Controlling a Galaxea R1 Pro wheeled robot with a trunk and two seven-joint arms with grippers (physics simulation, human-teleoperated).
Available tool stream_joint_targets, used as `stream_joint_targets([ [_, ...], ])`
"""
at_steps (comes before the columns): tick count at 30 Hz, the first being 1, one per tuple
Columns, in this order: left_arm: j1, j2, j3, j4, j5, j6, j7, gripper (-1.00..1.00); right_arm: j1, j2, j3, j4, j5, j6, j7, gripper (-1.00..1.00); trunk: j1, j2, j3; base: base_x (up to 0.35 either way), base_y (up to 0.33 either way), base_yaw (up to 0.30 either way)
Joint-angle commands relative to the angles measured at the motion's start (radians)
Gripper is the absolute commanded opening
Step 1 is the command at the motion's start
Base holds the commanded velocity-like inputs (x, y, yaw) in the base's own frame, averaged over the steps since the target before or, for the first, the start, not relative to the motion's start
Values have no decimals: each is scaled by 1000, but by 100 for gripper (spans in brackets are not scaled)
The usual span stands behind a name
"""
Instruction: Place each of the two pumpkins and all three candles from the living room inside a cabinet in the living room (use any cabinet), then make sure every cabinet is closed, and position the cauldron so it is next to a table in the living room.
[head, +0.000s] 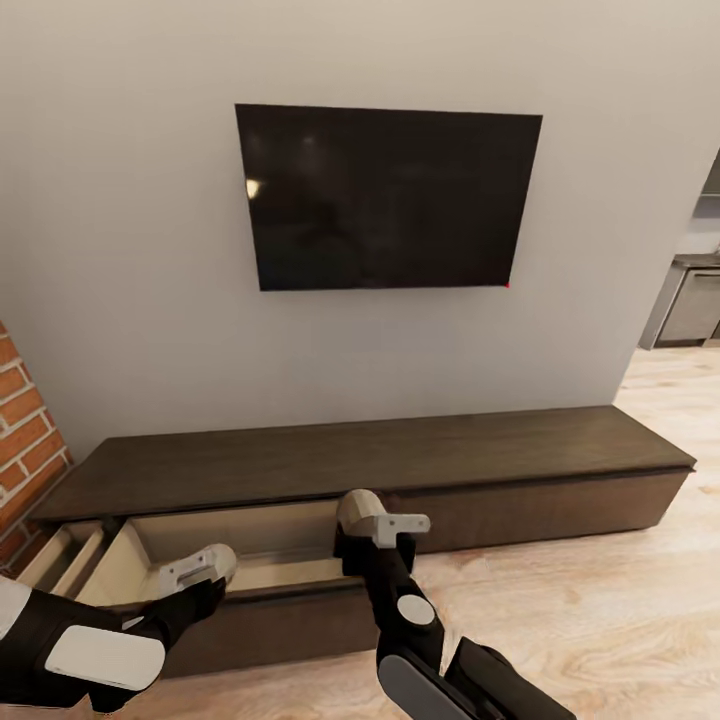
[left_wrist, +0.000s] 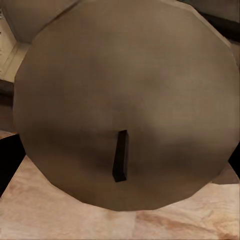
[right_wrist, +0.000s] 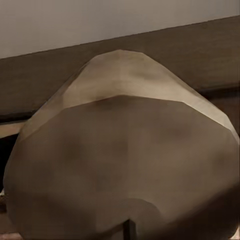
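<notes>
The long dark brown cabinet (head: 400, 455) runs along the wall below the TV. Its left drawer (head: 250, 530) is pulled open and shows a pale beige inside. My left gripper (head: 205, 578) is shut on a beige candle (head: 213, 562) over the drawer's front left part. In the left wrist view that candle (left_wrist: 125, 85) shows its round top with the dark wick (left_wrist: 120, 162). My right gripper (head: 368, 535) is shut on a second candle (head: 358, 508) at the drawer's right end; this candle (right_wrist: 125, 150) looms close in the right wrist view. The pumpkins and cauldron are out of view.
A black TV (head: 385, 195) hangs on the grey wall. A brick wall (head: 25, 430) stands at the left, beside another open drawer (head: 70, 555). Grey kitchen units (head: 695, 305) show at the far right. Light wooden floor (head: 600, 620) stretches to the right of the arms.
</notes>
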Motion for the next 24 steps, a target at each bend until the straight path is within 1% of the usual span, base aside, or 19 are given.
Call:
stream_joint_targets([
  [1,-1,-2,10,0,-6,0,2,-100,-5,72,-4,29,5,57,-8,-100,0,-1,-1,207,248,0],
  [2,-1,-3,21,1,-7,4,2,-100,-8,110,-7,57,13,80,-7,-100,0,-1,-1,224,233,0],
  [3,-1,-3,29,2,-7,7,3,-100,-10,127,-8,74,19,90,-7,-100,0,-1,-1,231,226,0],
  [4,-1,-5,52,9,-8,21,4,-100,-17,159,-11,109,34,105,-6,-100,0,-1,-1,244,215,0],
  [5,-1,-5,82,24,-8,50,4,-100,-28,188,-15,144,51,116,-5,-100,0,-1,-1,251,208,0],
  [6,-1,-5,114,45,-9,98,5,-100,-43,213,-21,176,64,123,-3,-100,0,-1,-1,256,204,0],
  [7,-1,-5,151,74,-9,167,5,-100,-60,231,-25,205,72,128,-2,-100,0,-1,-1,260,201,0],
  [9,-1,-3,243,151,-8,329,6,-100,-97,231,-33,245,78,133,0,-100,0,-1,-1,262,198,0],
  [10,-1,-4,383,316,-8,558,7,-100,-136,231,-83,289,78,137,5,-100,0,-1,-1,248,195,0],
  [12,-1,-8,420,427,-7,657,5,-100,-144,231,-120,312,78,139,35,-100,0,-1,-1,245,192,0],
  [13,-1,-11,436,491,-7,711,4,-100,-148,231,-202,375,78,175,94,-100,0,-1,-1,243,135,0],
  [15,-1,-12,439,511,-6,751,4,-100,-152,231,-220,401,77,213,129,-100,0,-1,-1,243,108,0],
  [16,-1,-14,442,531,-5,790,3,-100,-156,231,-225,410,77,227,144,-100,0,-1,-1,243,91,0],
  [17,-1,-22,455,576,-4,866,2,-100,-164,231,-229,420,74,243,157,-100,0,-1,-1,235,83,0],
  [18,-1,-31,471,612,-3,918,2,-100,-170,231,-231,432,67,252,163,-100,0,-1,-1,218,80,0],
  [19,-1,-45,492,647,-2,964,1,-100,-177,231,-232,447,52,260,166,-100,0,-1,-1,198,78,0],
  [20,-1,-58,514,677,-1,1001,1,-100,-183,231,-233,467,27,267,169,-100,0,-1,-1,173,71,0],
  [22,-1,-75,540,710,3,1041,2,-100,-194,231,-233,509,-51,284,173,-100,0,-1,-1,106,41,0],
  [24,-1,-83,549,721,5,1058,1,-100,-199,231,-233,532,-125,310,175,-100,0,-1,-1,43,17,0],
])
